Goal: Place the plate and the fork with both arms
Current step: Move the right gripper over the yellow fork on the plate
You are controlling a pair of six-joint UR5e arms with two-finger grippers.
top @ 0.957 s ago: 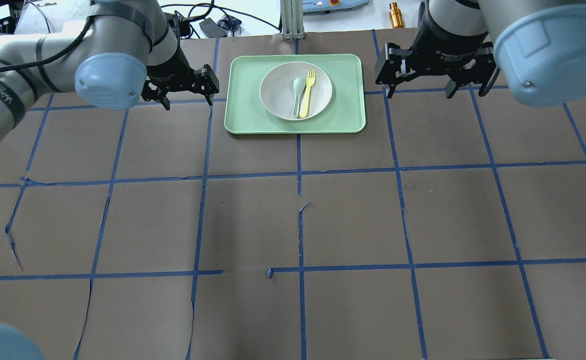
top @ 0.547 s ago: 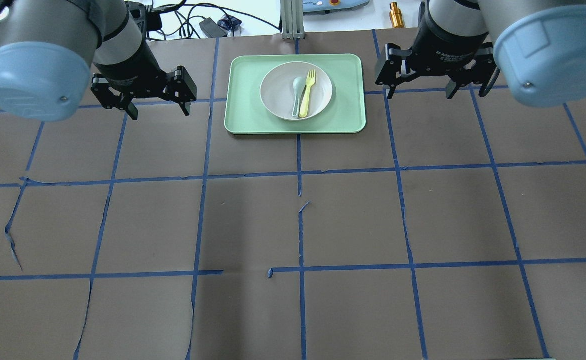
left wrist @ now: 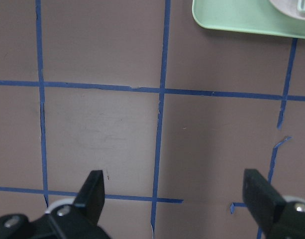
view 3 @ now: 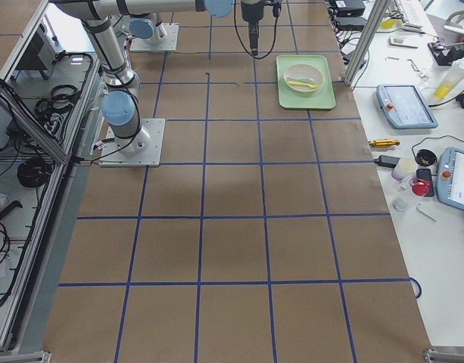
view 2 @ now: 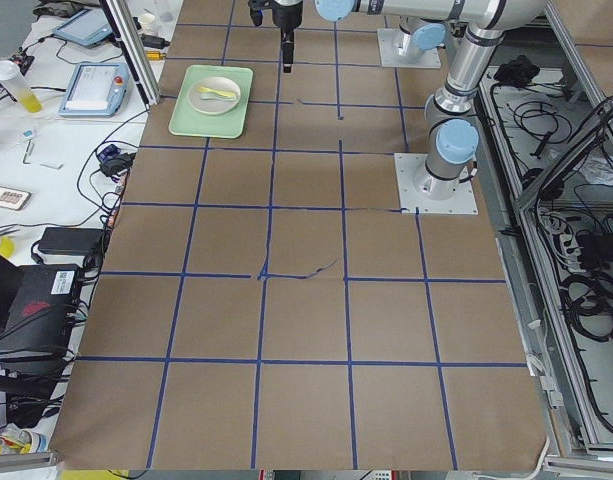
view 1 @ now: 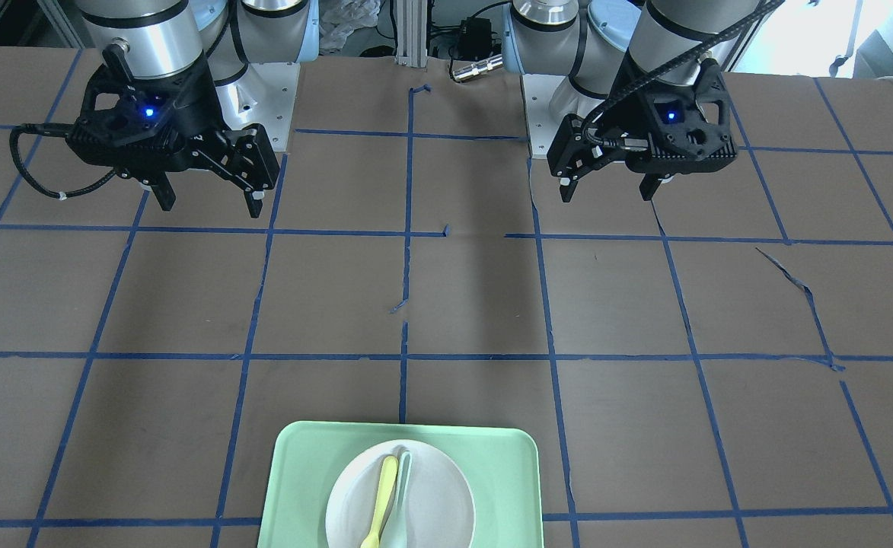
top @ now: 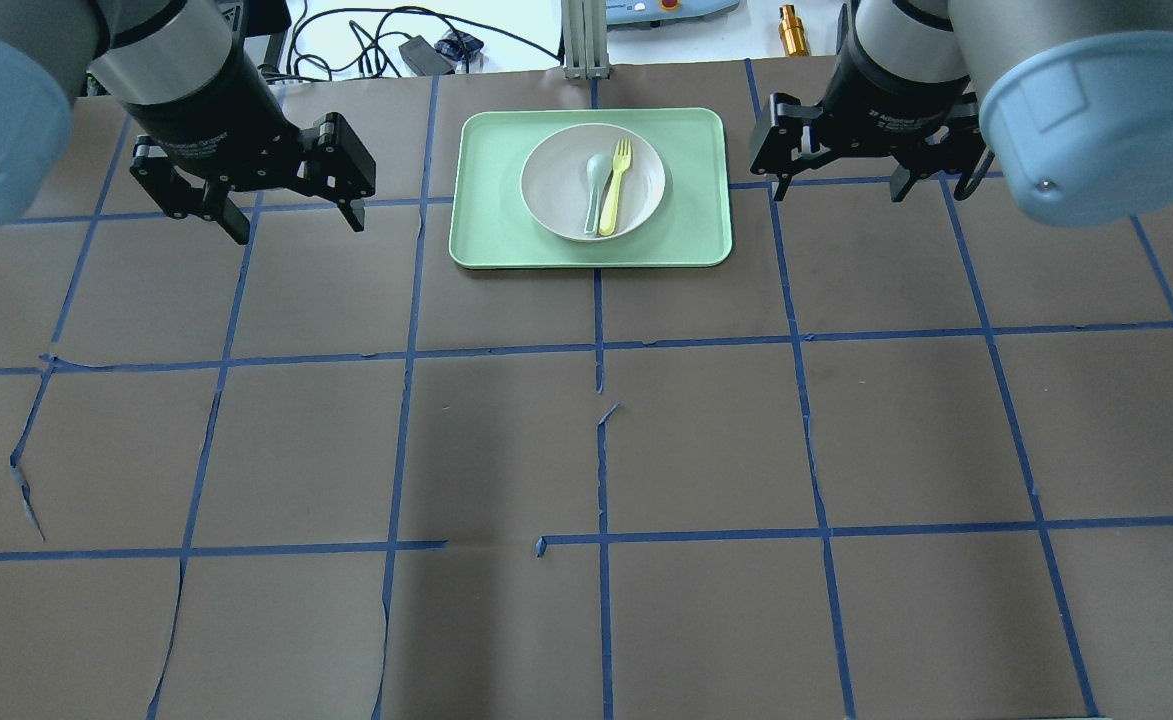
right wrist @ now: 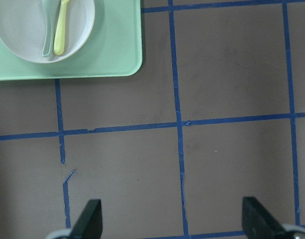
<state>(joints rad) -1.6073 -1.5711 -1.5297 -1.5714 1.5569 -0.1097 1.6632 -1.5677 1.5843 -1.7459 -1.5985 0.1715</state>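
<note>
The off-white plate (top: 556, 195) sits in the light-green tray (top: 691, 220) at the table's far middle. The yellow fork (top: 614, 190) lies in the plate beside a pale grey-green spoon (top: 594, 190). My left gripper (top: 298, 230) is open and empty, hanging above the table to the left of the tray. My right gripper (top: 836, 193) is open and empty, above the table to the right of the tray. The right wrist view shows the plate (right wrist: 18, 30) and fork (right wrist: 60, 30) at its top left. The left wrist view shows a tray corner (left wrist: 232, 20) and the plate's edge with a bit of the utensils.
The brown table surface carries a blue tape grid with torn strips (top: 601, 415). Cables, a tablet and a brass part (top: 794, 30) lie beyond the far edge. The tray also shows at the bottom of the front-facing view (view 1: 301, 472).
My left arm has swung left, away from the tray, and its gripper has turned slightly. My right gripper has barely moved. Plate, fork and spoon have not moved.
</note>
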